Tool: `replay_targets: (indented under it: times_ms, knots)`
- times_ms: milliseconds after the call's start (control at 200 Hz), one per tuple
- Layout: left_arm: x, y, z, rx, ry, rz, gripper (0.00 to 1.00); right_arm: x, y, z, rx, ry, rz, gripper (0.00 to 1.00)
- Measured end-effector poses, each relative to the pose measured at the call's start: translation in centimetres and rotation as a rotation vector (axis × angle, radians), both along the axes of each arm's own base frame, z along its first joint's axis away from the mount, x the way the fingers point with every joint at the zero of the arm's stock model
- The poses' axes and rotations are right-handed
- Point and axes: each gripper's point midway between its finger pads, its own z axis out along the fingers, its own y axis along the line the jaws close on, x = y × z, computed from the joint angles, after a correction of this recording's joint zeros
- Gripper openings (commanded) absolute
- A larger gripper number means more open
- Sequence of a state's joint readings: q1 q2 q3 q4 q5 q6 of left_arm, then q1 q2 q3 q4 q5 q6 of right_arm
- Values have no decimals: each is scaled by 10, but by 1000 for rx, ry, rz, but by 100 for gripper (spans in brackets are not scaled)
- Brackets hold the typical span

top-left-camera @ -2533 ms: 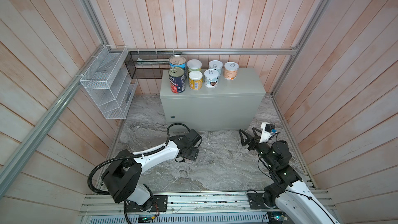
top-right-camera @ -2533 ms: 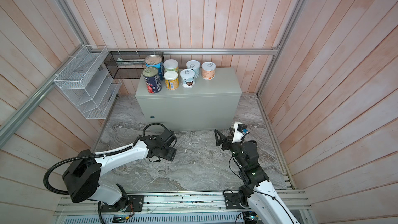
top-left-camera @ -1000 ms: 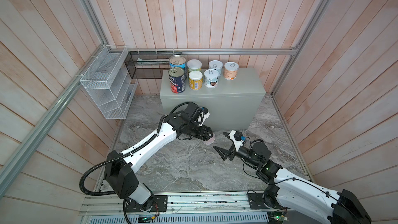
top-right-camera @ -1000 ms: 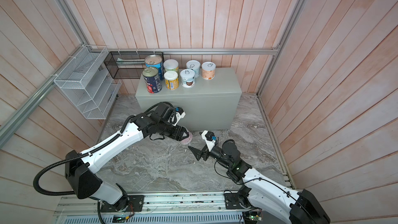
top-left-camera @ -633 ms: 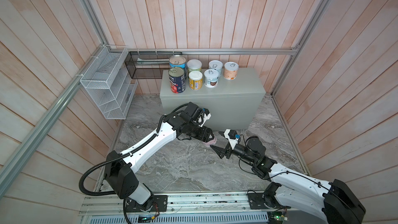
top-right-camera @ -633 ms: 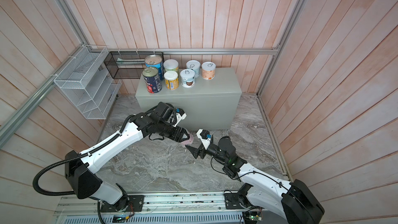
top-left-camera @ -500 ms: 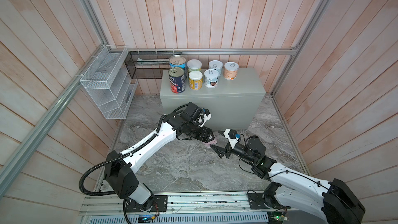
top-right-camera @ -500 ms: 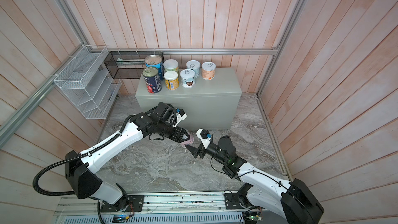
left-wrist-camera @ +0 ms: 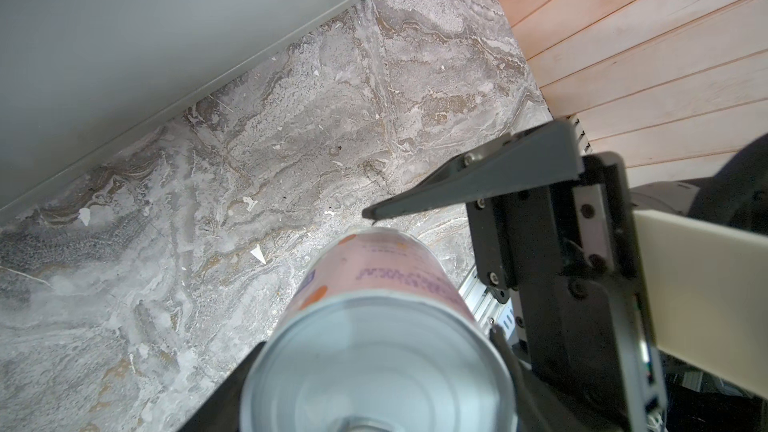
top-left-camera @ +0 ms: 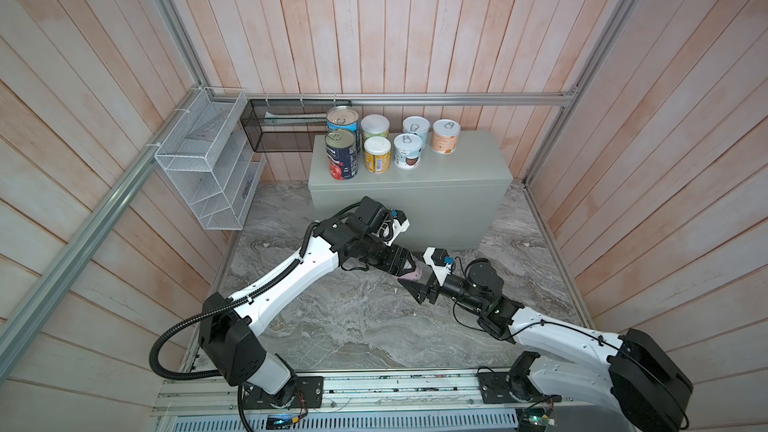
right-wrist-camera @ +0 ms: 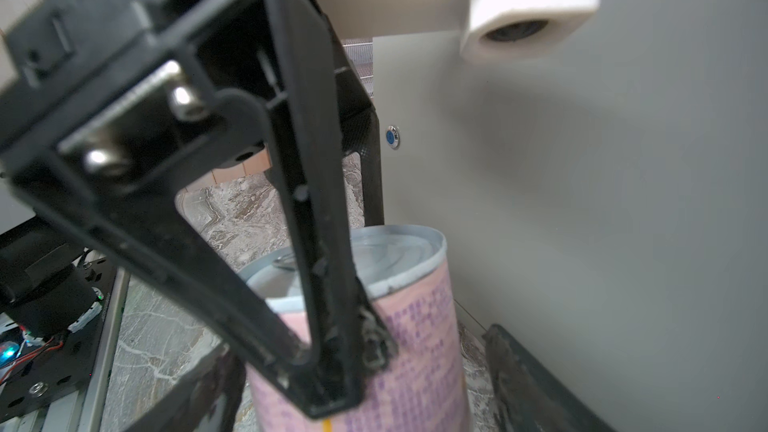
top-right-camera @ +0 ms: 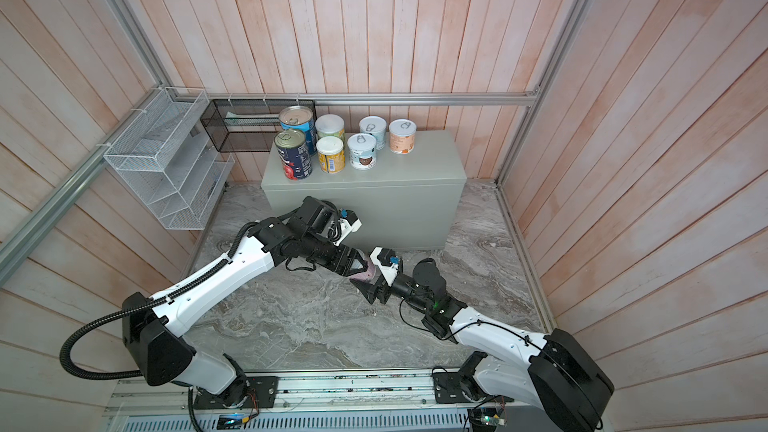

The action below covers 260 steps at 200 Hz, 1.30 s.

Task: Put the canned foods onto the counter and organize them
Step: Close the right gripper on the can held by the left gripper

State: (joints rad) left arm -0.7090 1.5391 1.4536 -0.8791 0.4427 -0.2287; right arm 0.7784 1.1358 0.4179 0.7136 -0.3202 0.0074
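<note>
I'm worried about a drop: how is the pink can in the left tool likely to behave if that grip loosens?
The pink can looks stiff, with metal ends, so the left tool clamped on it probably won't dent it. Its smooth label may slip. Being round, it would likely roll on the marbled floor if dropped.

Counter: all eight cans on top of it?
No: the pink can is off the counter, held in the left gripper above the floor.
</note>
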Motion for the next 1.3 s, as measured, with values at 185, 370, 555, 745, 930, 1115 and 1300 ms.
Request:
replay_targets:
  times_ms: [185, 370, 555, 745, 930, 1115, 1300]
  knots:
    - [-2, -2, 2, -13, 5, -9, 54, 0, 3, 4, 19, -13, 6, 86]
    - [-3, -4, 2, -28, 12, -17, 54, 0, 5, 7, 37, -21, 13, 84]
    - [-2, -5, 0, -31, 13, -14, 54, 2, 10, 1, 36, -9, 22, 82]
    - [-2, -1, -5, -16, 17, 1, 54, 1, 17, -4, 31, -3, 40, 68]
    - [-1, 2, -5, -16, 16, 12, 54, 2, 19, -5, 41, 2, 42, 52]
    - [2, 1, -7, -25, 6, 23, 78, 5, 19, -5, 59, 29, 26, 49]
    - [1, 0, -5, -51, -1, 30, 100, 12, 15, -6, 75, 60, -27, 48]
